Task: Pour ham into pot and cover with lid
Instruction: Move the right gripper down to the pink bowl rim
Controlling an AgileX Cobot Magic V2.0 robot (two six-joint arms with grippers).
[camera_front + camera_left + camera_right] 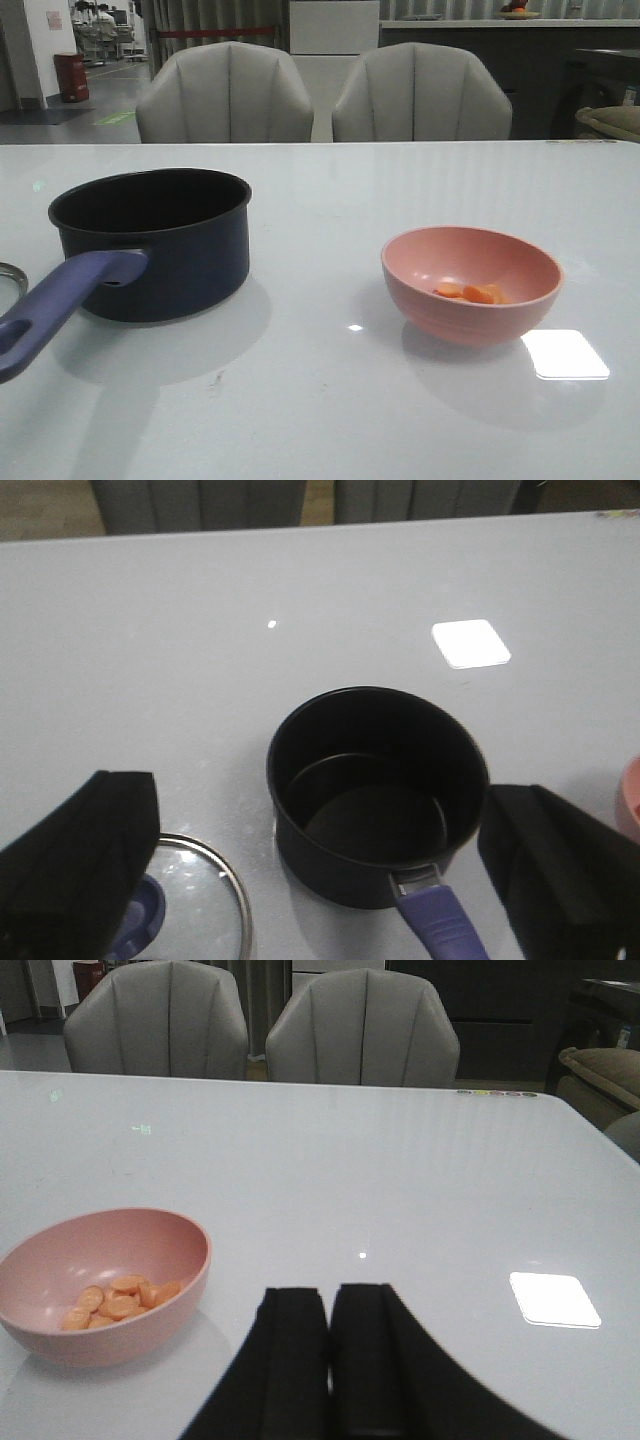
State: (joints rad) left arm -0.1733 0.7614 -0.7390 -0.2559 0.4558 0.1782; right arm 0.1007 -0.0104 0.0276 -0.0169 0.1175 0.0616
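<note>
Small orange ham (472, 293) slices lie in the pink bowl (520, 300); the navy pot (150, 245) is empty. Left fingers (85, 855) spread apart; right fingers (290, 1360) pressed together, holding nothing.

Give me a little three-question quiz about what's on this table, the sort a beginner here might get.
1. True or false: the ham is already inside the pot.
2. Where does the lid lie? A) on the pot B) flat on the table beside the pot's handle C) in the pink bowl
3. Fill in: the jaws of the right gripper are ____, while those of the left gripper are spread wide.

Key
1. False: the orange slices sit in the pink bowl, and the pot is empty.
2. B
3. shut, holding nothing
</note>
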